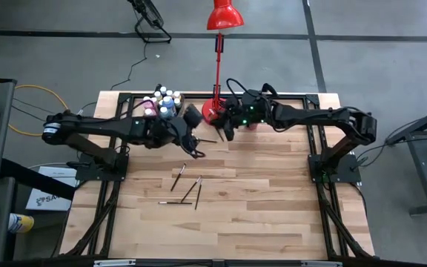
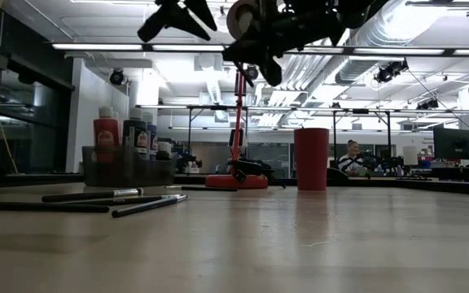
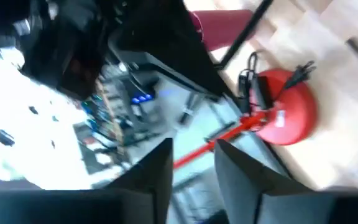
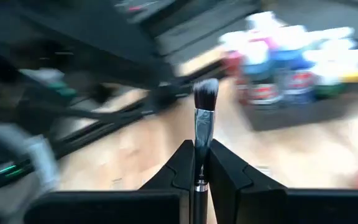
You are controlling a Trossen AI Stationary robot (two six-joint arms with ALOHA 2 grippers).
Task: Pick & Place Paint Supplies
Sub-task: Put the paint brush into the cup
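Note:
My right gripper (image 4: pixel 199 163) is shut on a thin paintbrush (image 4: pixel 202 127) with a silver ferrule and dark, pale-tipped bristles, held above the table's far middle (image 1: pixel 224 132). My left gripper (image 3: pixel 192 171) stands open with nothing between its fingers, just left of the right one (image 1: pixel 193 142). Several small white-capped paint bottles (image 1: pixel 161 102) stand in a translucent bin (image 2: pixel 129 169) at the far left. Several dark paintbrushes (image 1: pixel 187 189) lie flat on the wood near the table's middle (image 2: pixel 96 200). The dark red cup (image 2: pixel 311 159) stands beside the lamp base. My right gripper pinches the paintbrush between its two fingers at the lower end of the ferrule (image 4: pixel 200 160), where the handle begins. The brush lies along the fingers and its bristles (image 4: pixel 205 93) stick out past the fingertips toward the bin. It is lifted clear of the table.
A red desk lamp stands on its round base (image 1: pixel 215 111) at the far middle, its pole (image 2: pixel 238 122) upright between the bin and the cup. Black frame rails (image 1: pixel 288 95) run along the table's edges. Bare wood (image 1: pixel 273 215) lies toward the near edge.

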